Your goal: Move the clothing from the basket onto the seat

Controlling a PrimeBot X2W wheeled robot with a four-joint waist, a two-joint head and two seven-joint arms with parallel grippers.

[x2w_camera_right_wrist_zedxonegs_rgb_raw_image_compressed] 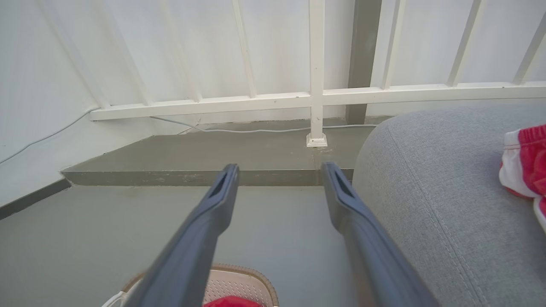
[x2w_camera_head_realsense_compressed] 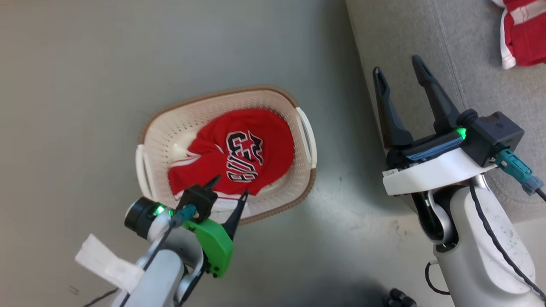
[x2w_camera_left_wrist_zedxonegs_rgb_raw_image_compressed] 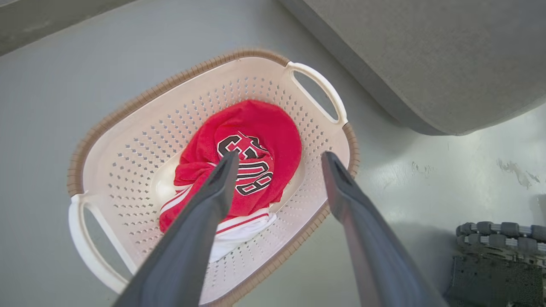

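A red garment with black-and-white lettering point(x2w_camera_head_realsense_compressed: 239, 151) point(x2w_camera_left_wrist_zedxonegs_rgb_raw_image_compressed: 251, 157) lies crumpled in the cream basket point(x2w_camera_head_realsense_compressed: 170, 128) point(x2w_camera_left_wrist_zedxonegs_rgb_raw_image_compressed: 140, 128) on the floor. My left gripper point(x2w_camera_head_realsense_compressed: 230, 187) point(x2w_camera_left_wrist_zedxonegs_rgb_raw_image_compressed: 279, 160) hangs open just above the basket's near rim, fingers pointing down at the garment, nothing between them. My right gripper point(x2w_camera_head_realsense_compressed: 396, 70) point(x2w_camera_right_wrist_zedxonegs_rgb_raw_image_compressed: 279, 170) is open and empty over the left edge of the grey seat point(x2w_camera_head_realsense_compressed: 460, 47) point(x2w_camera_right_wrist_zedxonegs_rgb_raw_image_compressed: 431, 187). A second red garment with white trim point(x2w_camera_head_realsense_compressed: 522, 32) point(x2w_camera_right_wrist_zedxonegs_rgb_raw_image_compressed: 527, 160) lies on the seat at the far right.
Grey floor point(x2w_camera_head_realsense_compressed: 85, 85) surrounds the basket. A white railing point(x2w_camera_right_wrist_zedxonegs_rgb_raw_image_compressed: 315, 94) and a low grey step point(x2w_camera_right_wrist_zedxonegs_rgb_raw_image_compressed: 192, 157) stand beyond the floor in the right wrist view. A dark wheel of the robot's base point(x2w_camera_left_wrist_zedxonegs_rgb_raw_image_compressed: 499, 256) sits at the lower right of the left wrist view.
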